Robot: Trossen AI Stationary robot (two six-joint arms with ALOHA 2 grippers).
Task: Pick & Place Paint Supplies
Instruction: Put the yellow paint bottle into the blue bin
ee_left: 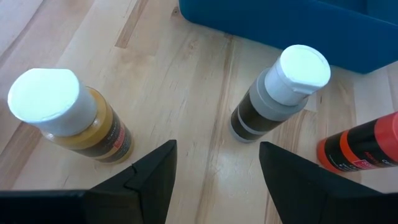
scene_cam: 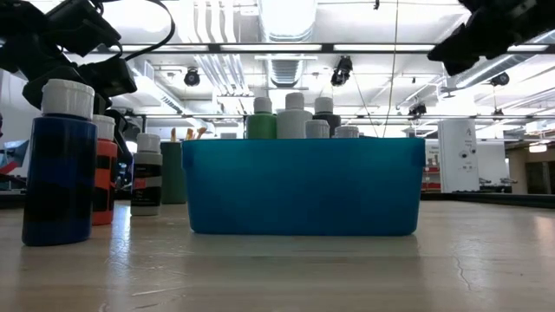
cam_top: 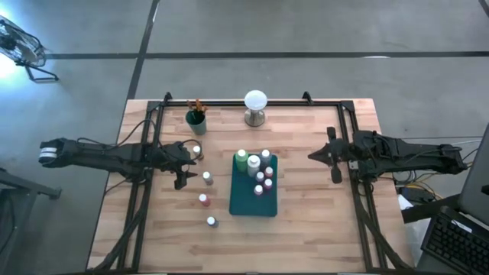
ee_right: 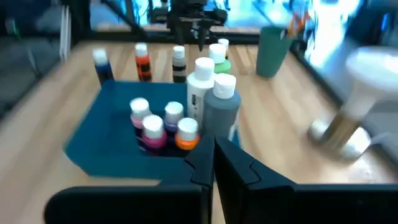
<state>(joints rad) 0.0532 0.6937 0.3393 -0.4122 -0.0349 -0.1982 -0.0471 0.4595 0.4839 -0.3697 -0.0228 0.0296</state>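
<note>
My left gripper (ee_left: 214, 180) hangs partly open above the table, between the yellow-ochre bottle (ee_left: 68, 121) and the grey bottle (ee_left: 277, 93), touching neither. I judge the grey one the target: I would centre over its white cap, drop squarely, then pinch below the cap. The teal bin (cam_top: 254, 200) beside it already holds several bottles. My right gripper (cam_top: 333, 159) waits pressed together, well apart.

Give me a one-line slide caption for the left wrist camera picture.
Open left gripper hovers over the wooden table between a yellow-brown bottle and a grey bottle, teal tray beyond.
</note>
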